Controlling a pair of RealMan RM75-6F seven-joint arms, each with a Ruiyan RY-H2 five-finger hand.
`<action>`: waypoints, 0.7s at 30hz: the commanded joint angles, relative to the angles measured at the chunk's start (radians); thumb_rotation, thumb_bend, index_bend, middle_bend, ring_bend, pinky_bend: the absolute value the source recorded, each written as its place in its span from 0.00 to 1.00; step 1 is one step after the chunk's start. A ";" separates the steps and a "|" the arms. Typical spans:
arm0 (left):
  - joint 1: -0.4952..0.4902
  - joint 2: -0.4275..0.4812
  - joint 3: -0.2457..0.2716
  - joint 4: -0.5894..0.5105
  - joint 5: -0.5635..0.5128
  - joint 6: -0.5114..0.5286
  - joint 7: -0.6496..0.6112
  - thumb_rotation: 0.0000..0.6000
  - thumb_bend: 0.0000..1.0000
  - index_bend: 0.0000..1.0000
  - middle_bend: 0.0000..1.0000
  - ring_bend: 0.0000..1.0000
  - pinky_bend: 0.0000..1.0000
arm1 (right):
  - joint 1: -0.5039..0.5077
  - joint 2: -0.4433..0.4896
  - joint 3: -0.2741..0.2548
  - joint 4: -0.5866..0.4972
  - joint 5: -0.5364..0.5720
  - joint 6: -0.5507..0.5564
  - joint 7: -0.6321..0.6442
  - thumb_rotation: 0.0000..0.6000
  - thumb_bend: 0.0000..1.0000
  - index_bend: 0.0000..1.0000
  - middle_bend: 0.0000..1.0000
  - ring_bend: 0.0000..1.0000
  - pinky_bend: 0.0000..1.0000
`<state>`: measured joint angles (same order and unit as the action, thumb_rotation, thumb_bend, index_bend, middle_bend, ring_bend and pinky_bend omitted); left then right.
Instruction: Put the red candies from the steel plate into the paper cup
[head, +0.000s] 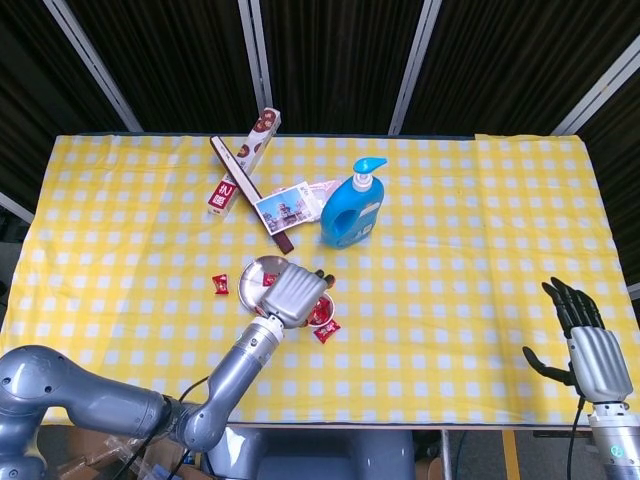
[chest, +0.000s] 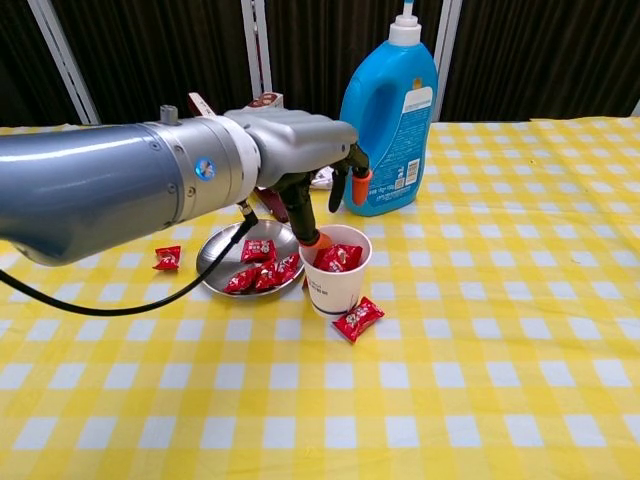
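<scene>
The white paper cup (chest: 335, 272) (head: 320, 311) stands right of the steel plate (chest: 222, 256) (head: 258, 268) and holds several red candies (chest: 340, 257). More red candies (chest: 262, 276) lie in the plate. My left hand (chest: 300, 160) (head: 294, 294) hovers over the cup's left rim with its fingers apart and nothing between them. One orange fingertip (chest: 311, 237) hangs just at the rim. Far off at the table's near right edge, my right hand (head: 592, 348) is empty with straight fingers.
One loose red candy (chest: 358, 318) (head: 326, 331) lies in front of the cup, another (chest: 167, 258) (head: 220, 284) left of the plate. A blue pump bottle (chest: 388, 120) (head: 352, 210) stands behind the cup. A snack box (head: 245, 160), a dark strip (head: 250, 190) and cards (head: 285, 208) lie further back.
</scene>
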<state>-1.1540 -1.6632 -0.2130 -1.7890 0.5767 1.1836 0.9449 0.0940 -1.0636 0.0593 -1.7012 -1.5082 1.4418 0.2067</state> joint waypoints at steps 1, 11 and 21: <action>0.014 0.017 0.005 -0.009 0.017 0.009 -0.018 1.00 0.31 0.31 0.60 0.87 0.92 | 0.000 0.000 0.000 -0.001 0.000 0.001 -0.001 1.00 0.34 0.00 0.00 0.00 0.00; 0.006 0.126 0.109 -0.028 0.250 -0.176 -0.076 1.00 0.22 0.30 0.74 0.88 0.92 | 0.000 -0.001 0.000 0.000 0.001 -0.002 -0.007 1.00 0.34 0.00 0.00 0.00 0.00; -0.014 0.153 0.181 0.036 0.488 -0.258 -0.079 1.00 0.17 0.27 0.82 0.90 0.92 | 0.001 -0.001 0.001 -0.001 0.005 -0.004 -0.009 1.00 0.34 0.00 0.00 0.00 0.00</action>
<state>-1.1591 -1.5164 -0.0506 -1.7746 1.0366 0.9425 0.8545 0.0948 -1.0648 0.0599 -1.7025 -1.5030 1.4382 0.1975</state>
